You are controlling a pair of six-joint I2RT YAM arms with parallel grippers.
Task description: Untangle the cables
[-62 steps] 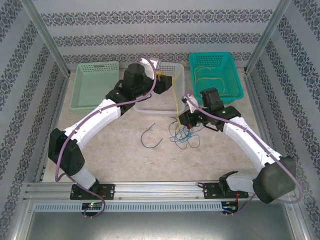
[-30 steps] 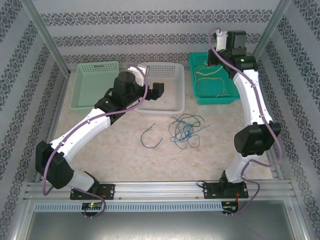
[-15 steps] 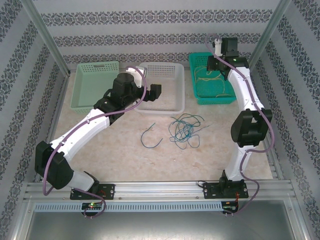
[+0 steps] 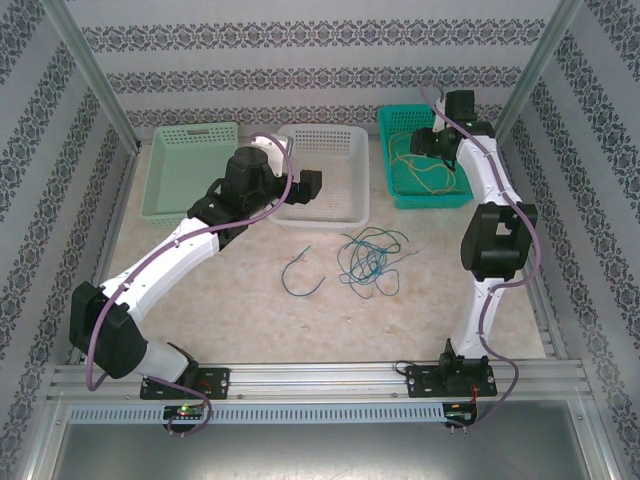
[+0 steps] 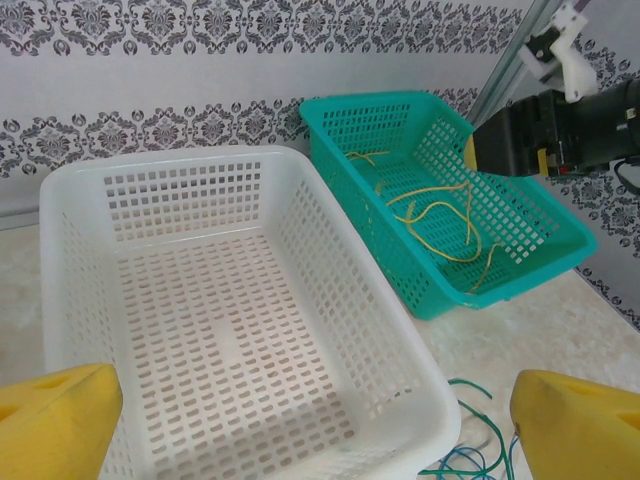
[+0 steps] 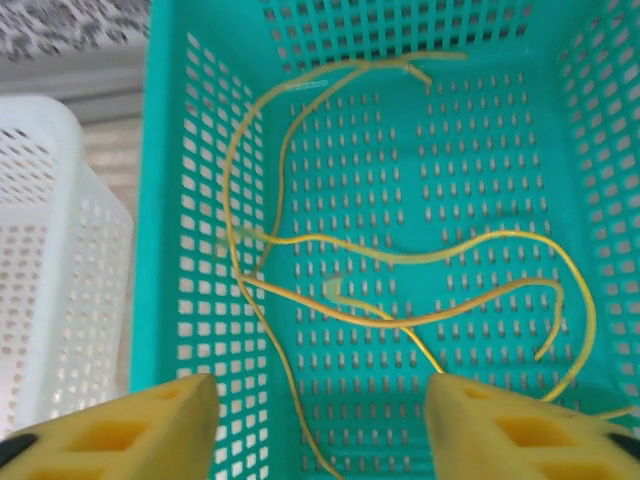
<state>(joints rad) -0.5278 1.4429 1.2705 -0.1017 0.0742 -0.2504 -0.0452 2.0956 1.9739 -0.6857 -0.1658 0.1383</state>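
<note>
A tangle of blue and green cables [image 4: 368,262] lies on the table in front of the white basket [image 4: 320,222]; its edge also appears as cables [image 5: 470,455] in the left wrist view. One loose blue-green cable [image 4: 300,275] lies apart to its left. Several yellow cables [image 6: 400,257] lie in the teal basket [image 6: 160,250]. My right gripper [image 6: 320,430] hangs open just above them, one yellow strand running between its fingers. My left gripper [image 5: 320,440] is open and holds nothing, over the white basket's [image 5: 60,300] near part.
A pale green basket [image 4: 190,170] stands at the back left. The teal basket [image 4: 430,200] sits at the back right beside a metal post. My right arm's elbow [image 4: 497,240] stands upright near the right side of the tangle.
My right gripper has come down from above the teal basket's far edge toward its floor and has opened. The left arm has barely moved.
</note>
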